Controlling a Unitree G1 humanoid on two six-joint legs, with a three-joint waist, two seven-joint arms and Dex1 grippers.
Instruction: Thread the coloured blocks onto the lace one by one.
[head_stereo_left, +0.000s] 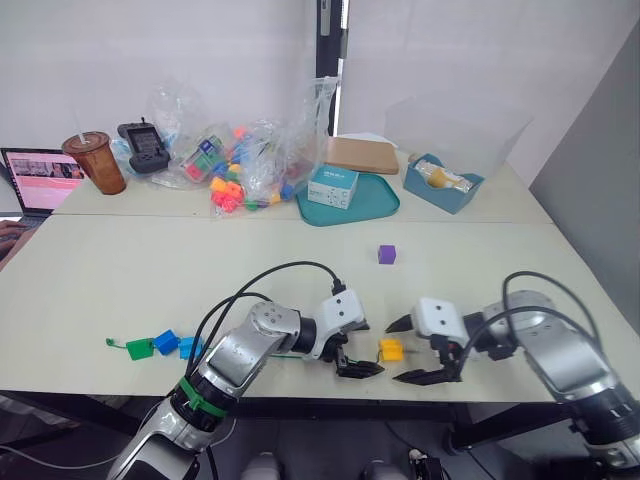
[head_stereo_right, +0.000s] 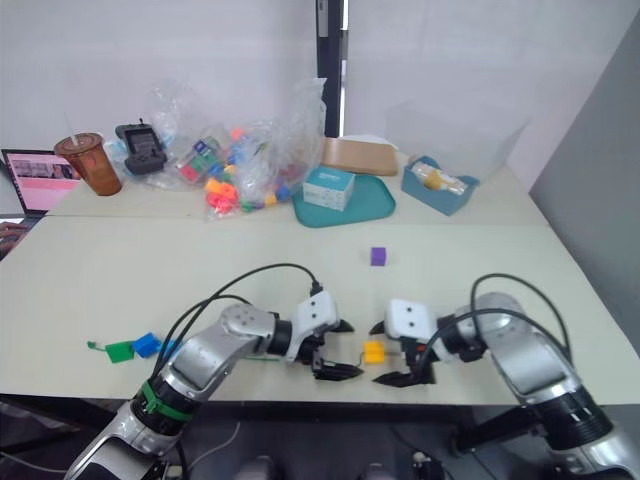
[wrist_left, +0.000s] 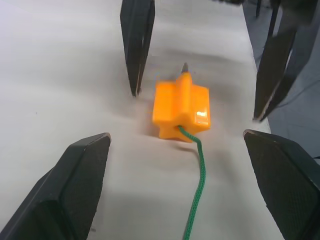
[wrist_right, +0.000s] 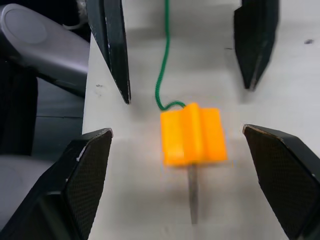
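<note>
An orange-yellow block (head_stereo_left: 391, 349) lies on the table near the front edge, with the green lace (wrist_left: 198, 195) running through it and the lace's stiff tip (wrist_left: 185, 68) poking out the far side. My left gripper (head_stereo_left: 357, 349) is open just left of this block, and my right gripper (head_stereo_left: 407, 350) is open just right of it, so the two face each other across it. Neither touches the block. A purple block (head_stereo_left: 387, 254) sits alone farther back. At the left, a green block (head_stereo_left: 140, 348) and two blue blocks (head_stereo_left: 166, 341) lie together by the lace's green tab (head_stereo_left: 112, 342).
A clear bag of multicoloured toy pieces (head_stereo_left: 240, 165), a teal tray (head_stereo_left: 377, 207) with a small box, a blue bin (head_stereo_left: 442, 183), a brown cup (head_stereo_left: 95, 163) and a laptop (head_stereo_left: 40, 180) stand along the back. The table's front edge runs just below both grippers.
</note>
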